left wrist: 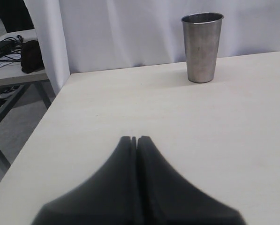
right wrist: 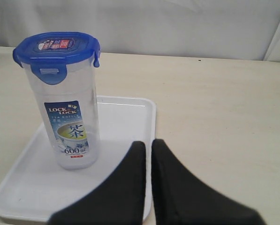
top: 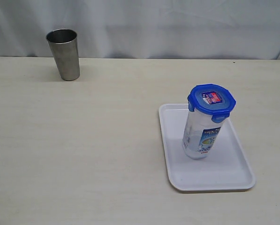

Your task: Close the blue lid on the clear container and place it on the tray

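The clear container [top: 200,138] stands upright on the white tray [top: 224,173], with the blue lid [top: 211,100] sitting on its top. In the right wrist view the same container [right wrist: 69,117], lid [right wrist: 57,49] and tray [right wrist: 125,117] show. My right gripper [right wrist: 148,143] is shut and empty, hovering over the tray's edge, apart from the container. My left gripper [left wrist: 134,138] is shut and empty over bare table. Neither gripper appears in the exterior view.
A grey steel tumbler [top: 64,54] stands upright at the table's far left, also in the left wrist view as the tumbler [left wrist: 201,47]. A white curtain backs the table. Beyond the table's edge [left wrist: 46,112] a side table [left wrist: 13,70] with dark items shows.
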